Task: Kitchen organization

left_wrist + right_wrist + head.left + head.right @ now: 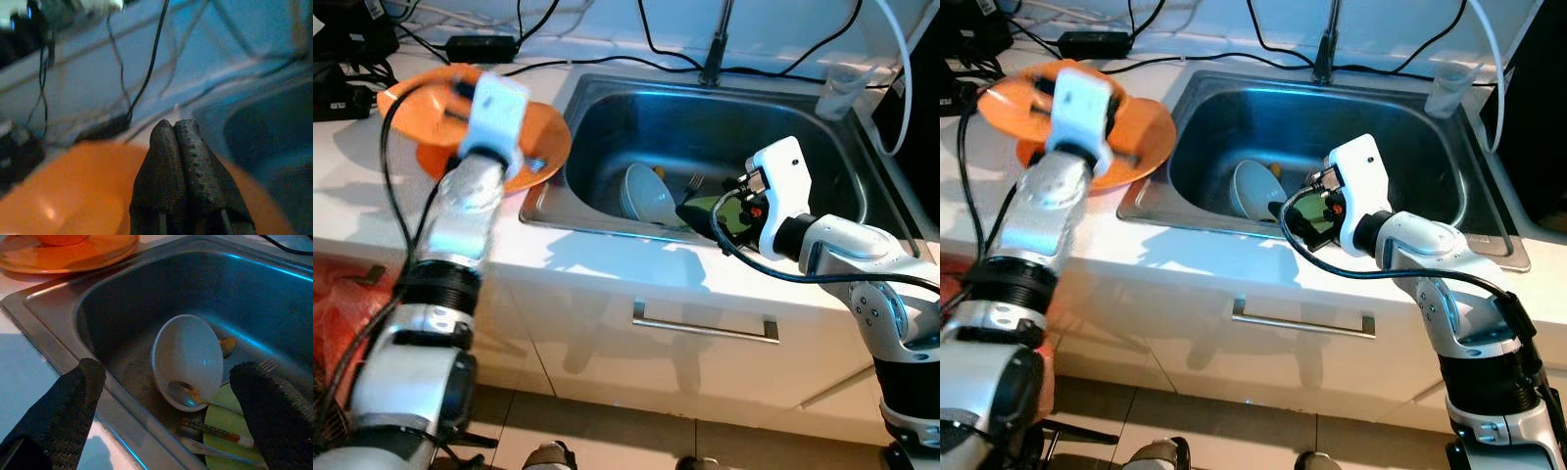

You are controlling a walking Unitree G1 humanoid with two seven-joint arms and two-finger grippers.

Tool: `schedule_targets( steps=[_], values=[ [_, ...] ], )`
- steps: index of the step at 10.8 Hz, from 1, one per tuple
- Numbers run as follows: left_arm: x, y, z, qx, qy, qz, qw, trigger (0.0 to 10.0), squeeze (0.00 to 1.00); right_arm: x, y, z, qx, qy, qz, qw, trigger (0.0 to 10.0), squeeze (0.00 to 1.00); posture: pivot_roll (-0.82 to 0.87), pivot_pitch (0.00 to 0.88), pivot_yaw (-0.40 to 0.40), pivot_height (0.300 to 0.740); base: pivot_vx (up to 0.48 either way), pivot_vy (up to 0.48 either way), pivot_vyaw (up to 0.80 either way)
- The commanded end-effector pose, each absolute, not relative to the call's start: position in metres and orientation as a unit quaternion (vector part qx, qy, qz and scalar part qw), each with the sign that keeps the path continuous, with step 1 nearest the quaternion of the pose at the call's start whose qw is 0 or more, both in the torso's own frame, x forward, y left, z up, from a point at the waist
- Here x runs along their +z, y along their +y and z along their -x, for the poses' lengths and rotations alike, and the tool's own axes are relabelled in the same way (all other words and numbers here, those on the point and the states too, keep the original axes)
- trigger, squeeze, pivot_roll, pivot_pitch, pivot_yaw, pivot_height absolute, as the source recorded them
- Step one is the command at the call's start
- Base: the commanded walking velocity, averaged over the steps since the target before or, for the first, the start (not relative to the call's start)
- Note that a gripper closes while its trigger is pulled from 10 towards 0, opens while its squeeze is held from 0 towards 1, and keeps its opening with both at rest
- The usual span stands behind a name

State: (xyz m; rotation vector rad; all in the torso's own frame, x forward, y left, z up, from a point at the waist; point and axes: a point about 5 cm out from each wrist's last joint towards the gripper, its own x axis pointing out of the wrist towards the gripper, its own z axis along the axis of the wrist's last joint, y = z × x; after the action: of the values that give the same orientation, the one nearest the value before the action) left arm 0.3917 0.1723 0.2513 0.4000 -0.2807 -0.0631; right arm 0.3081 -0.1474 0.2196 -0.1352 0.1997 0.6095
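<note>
An orange plate [543, 147] lies on the white counter left of the steel sink [724, 117]. My left gripper [174, 129] hovers over this plate, fingers shut together with nothing between them. In the sink a white bowl [188, 352] leans on its side with a spoon [183, 392] in it. Beside it lie chopsticks [210, 431], a fork [268, 364] and a pale green plate [230, 431]. My right gripper [168, 369] hangs open over the sink's front edge, just above the bowl and touching nothing.
A faucet [715, 59] stands behind the sink, with a clear plastic cup [842, 90] at the back right. Black cables and a power adapter [480, 44] run along the wall. A drawer handle [705, 326] sits below the counter edge.
</note>
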Motion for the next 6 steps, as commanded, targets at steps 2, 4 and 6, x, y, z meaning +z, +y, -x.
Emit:
schedule_targets(
  steps=[2, 4, 6],
  values=[
    [0.255, 0.165, -0.386, -0.037, -0.157, -0.202, 0.966, 0.0, 0.0, 0.222, -0.151, -0.309, 0.293, 0.091, 0.071, 0.949, 10.0, 0.0, -0.03, 0.092, 0.006, 0.74, 0.0, 0.0, 0.0],
    [0.252, 0.17, -0.382, -0.038, -0.143, -0.216, 0.965, 10.0, 1.0, 0.223, -0.15, -0.31, 0.295, 0.09, 0.072, 0.948, 10.0, 0.0, -0.03, 0.088, 0.003, 0.74, 0.0, 0.0, 0.0],
    [0.259, 0.183, -0.384, -0.04, -0.106, -0.302, 0.947, 10.0, 1.0, 0.223, -0.151, -0.31, 0.294, 0.089, 0.073, 0.949, 10.0, 0.0, -0.03, 0.089, 0.003, 0.74, 0.0, 0.0, 0.0]
  ],
)
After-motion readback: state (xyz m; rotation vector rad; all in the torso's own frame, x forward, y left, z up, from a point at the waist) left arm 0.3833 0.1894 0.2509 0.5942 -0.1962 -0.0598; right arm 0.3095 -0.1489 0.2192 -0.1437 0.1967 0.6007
